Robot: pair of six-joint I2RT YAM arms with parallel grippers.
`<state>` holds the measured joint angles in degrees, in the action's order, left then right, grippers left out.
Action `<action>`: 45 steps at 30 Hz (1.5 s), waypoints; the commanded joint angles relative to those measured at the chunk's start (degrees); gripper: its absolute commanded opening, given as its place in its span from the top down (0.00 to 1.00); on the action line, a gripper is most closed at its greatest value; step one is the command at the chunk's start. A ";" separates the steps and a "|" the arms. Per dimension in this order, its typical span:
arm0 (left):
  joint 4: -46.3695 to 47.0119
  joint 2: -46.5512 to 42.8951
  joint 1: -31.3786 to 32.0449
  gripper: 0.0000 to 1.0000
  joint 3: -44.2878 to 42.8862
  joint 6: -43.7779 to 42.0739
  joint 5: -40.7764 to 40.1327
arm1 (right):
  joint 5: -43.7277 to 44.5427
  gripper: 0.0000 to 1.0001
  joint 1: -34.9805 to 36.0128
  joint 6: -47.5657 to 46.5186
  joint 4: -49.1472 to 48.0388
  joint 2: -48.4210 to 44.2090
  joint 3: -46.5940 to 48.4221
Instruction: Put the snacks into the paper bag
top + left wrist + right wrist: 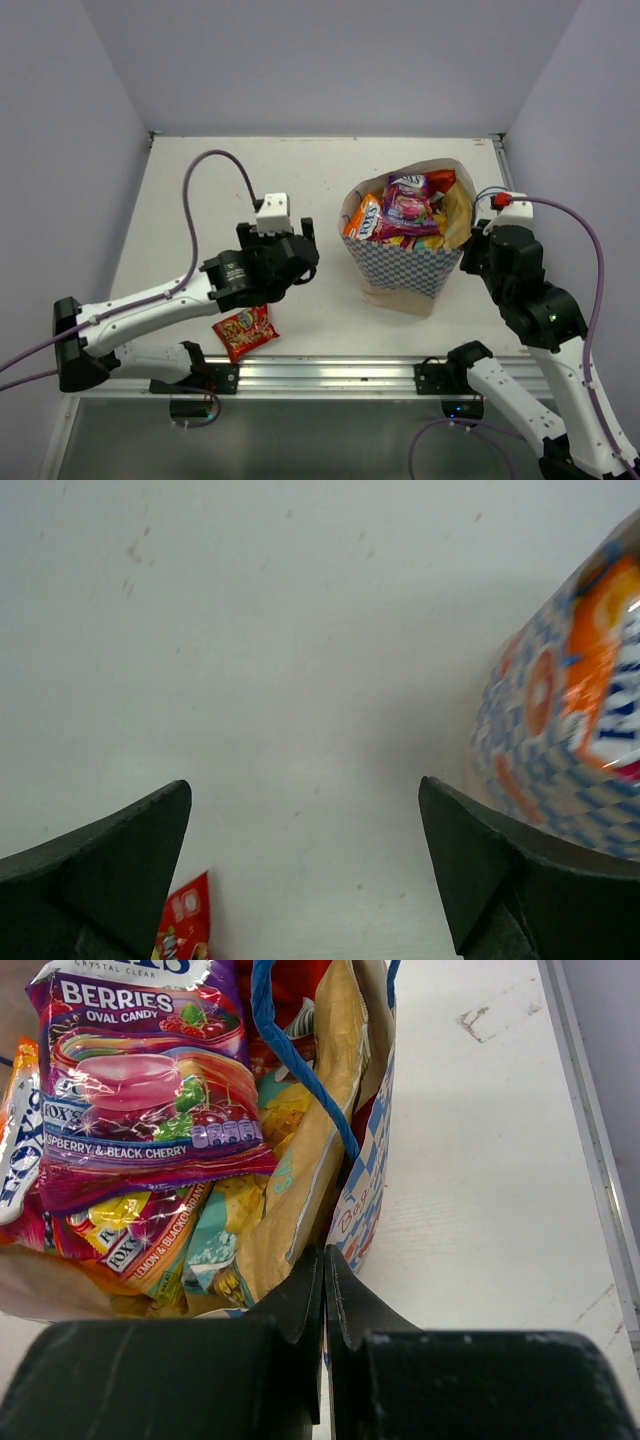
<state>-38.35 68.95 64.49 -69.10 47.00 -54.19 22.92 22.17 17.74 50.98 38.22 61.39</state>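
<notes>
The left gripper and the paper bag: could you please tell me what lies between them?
Only bare table, as the top external view shows between left gripper and paper bag.

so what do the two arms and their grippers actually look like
White tubular links with black joint housings on the left arm and right arm, a lilac cable trailing from each. The left gripper and right gripper are matte black, tapering to wedge tips; faint white print marks the left wrist housing.

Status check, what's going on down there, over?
Left gripper open, empty. Right gripper shut on rim of blue-and-white checked paper bag. Small red foil packet outside, on white table.
</notes>
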 commanded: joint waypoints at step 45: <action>-30.54 23.85 14.26 1.00 -8.81 32.55 -4.15 | -1.47 1.00 0.33 -0.51 0.17 -0.07 -0.39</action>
<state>-66.22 90.74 78.43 -62.92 85.43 -47.70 22.55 22.17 17.74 51.16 37.76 61.36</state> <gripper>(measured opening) 0.100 0.010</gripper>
